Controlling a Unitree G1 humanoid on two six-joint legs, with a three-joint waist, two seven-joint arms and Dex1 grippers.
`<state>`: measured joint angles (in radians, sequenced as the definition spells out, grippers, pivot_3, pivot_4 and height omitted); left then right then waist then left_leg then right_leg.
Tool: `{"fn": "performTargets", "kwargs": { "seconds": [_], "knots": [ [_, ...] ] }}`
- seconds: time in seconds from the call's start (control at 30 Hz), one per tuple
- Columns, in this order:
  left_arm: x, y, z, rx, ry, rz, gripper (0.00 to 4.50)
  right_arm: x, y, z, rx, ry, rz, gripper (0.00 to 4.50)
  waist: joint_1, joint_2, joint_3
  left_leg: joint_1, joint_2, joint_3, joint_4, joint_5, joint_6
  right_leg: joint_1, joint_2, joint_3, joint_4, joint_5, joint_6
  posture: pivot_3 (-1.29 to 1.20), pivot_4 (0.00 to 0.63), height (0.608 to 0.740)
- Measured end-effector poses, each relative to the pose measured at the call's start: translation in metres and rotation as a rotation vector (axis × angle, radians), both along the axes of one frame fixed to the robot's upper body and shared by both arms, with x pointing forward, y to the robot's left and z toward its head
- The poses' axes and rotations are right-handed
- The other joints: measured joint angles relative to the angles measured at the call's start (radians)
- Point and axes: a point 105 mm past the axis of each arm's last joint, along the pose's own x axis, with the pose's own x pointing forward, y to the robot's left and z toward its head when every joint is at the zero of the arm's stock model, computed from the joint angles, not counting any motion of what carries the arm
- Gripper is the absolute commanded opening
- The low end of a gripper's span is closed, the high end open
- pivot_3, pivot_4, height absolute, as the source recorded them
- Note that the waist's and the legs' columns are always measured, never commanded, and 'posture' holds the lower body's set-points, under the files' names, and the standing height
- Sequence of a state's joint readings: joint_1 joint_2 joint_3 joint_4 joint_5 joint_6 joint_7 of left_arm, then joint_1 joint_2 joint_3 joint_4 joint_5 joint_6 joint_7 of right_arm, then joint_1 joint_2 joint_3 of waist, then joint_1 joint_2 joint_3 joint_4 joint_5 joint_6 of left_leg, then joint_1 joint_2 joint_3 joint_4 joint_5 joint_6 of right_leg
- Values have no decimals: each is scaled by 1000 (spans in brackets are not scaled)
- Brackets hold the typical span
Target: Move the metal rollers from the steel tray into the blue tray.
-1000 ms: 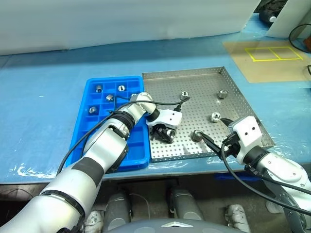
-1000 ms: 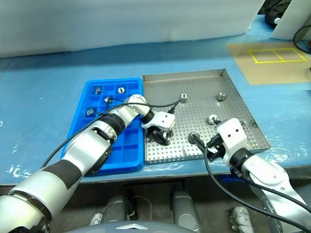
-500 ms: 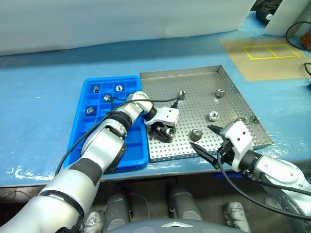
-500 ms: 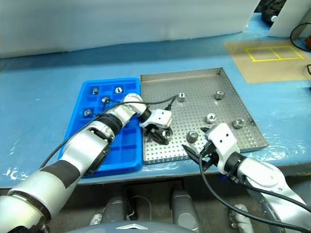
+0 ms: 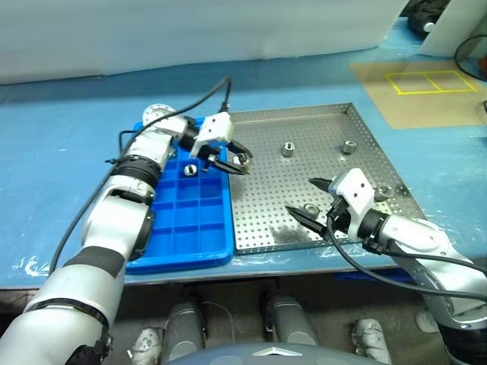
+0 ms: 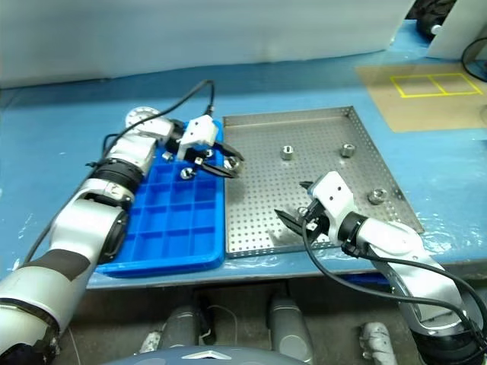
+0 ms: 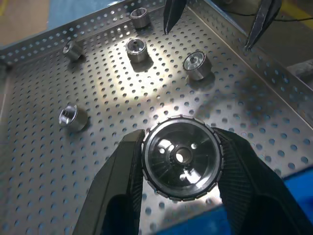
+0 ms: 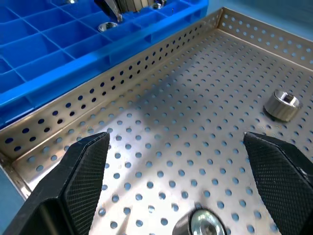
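My left gripper (image 5: 240, 161) is shut on a metal roller (image 7: 181, 156) and hangs above the left rim of the steel tray (image 5: 304, 112), right beside the blue tray (image 5: 190, 220). My right gripper (image 5: 300, 198) is open, low over the steel tray's front part. Its fingers stand on either side of another roller (image 5: 310, 208) that lies on the perforated floor without touching them. Loose rollers also lie at the tray's back (image 5: 288, 148), back right (image 5: 348, 146) and right (image 5: 384, 192). The blue tray holds a roller (image 5: 189, 170) in a rear compartment; my left arm hides others.
The two trays sit side by side on a blue-covered table, close to its front edge. A brown board with yellow rectangles (image 5: 415, 91) lies at the back right. A black cable loops up from my left wrist.
My left gripper has risen from the steel tray's floor with the roller and swung left to the blue tray's edge. My right gripper, still open, has moved left around the front roller.
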<state>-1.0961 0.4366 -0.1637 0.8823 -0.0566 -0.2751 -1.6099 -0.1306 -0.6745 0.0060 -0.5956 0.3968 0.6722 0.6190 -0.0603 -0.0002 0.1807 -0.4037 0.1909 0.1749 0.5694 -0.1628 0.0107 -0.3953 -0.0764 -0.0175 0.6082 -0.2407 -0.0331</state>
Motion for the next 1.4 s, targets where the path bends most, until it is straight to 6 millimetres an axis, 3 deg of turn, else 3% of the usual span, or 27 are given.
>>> {"fn": "performTargets", "kwargs": {
  "seconds": [0.27, 0.47, 0.67, 0.8, 1.0, 1.4],
  "knots": [
    [-13, 78, -17, -5, -6, 283, 1712, 32, 36, 10, -1, -35, 220, 4500, 73, 0, 0, -2, 1, 0, -3, 2, -4, -6, 0, -2, 6, 0, -1, -14, 150, 740],
    [-32, 107, -33, -15, 23, 458, 1712, 42, 51, 8, -6, -38, 315, 4500, 138, 0, 0, -3, 3, 1, -5, 3, -11, -8, 0, -5, 11, -3, -4, 48, 150, 740],
    [-56, 119, -61, 17, 115, 522, 1712, 43, 53, 3, -15, -29, 344, 4500, 159, 0, 0, -2, 3, 1, -5, 6, -16, -9, 0, -5, 15, -3, -4, 60, 150, 740],
    [-64, 126, -70, 82, 118, 526, 1712, 42, 53, 2, -21, -23, 354, 4500, 159, 0, 0, 0, 7, 1, -5, 8, -21, -9, 2, -5, 15, -3, -4, 50, 150, 740],
    [-58, 128, -70, 79, 99, 542, 1712, 32, 54, 1, -29, -1, 395, 4500, 159, 0, 0, 0, 7, 0, -6, 10, -23, -9, 3, -5, 16, -3, -4, 31, 150, 740],
    [-43, 127, -70, 102, 38, 531, 1712, 35, 45, -3, -37, -1, 334, 4500, 155, 0, 0, 0, 8, 1, -6, 11, -25, -10, 4, -5, 16, -3, -4, -18, 150, 740]
  ]
}}
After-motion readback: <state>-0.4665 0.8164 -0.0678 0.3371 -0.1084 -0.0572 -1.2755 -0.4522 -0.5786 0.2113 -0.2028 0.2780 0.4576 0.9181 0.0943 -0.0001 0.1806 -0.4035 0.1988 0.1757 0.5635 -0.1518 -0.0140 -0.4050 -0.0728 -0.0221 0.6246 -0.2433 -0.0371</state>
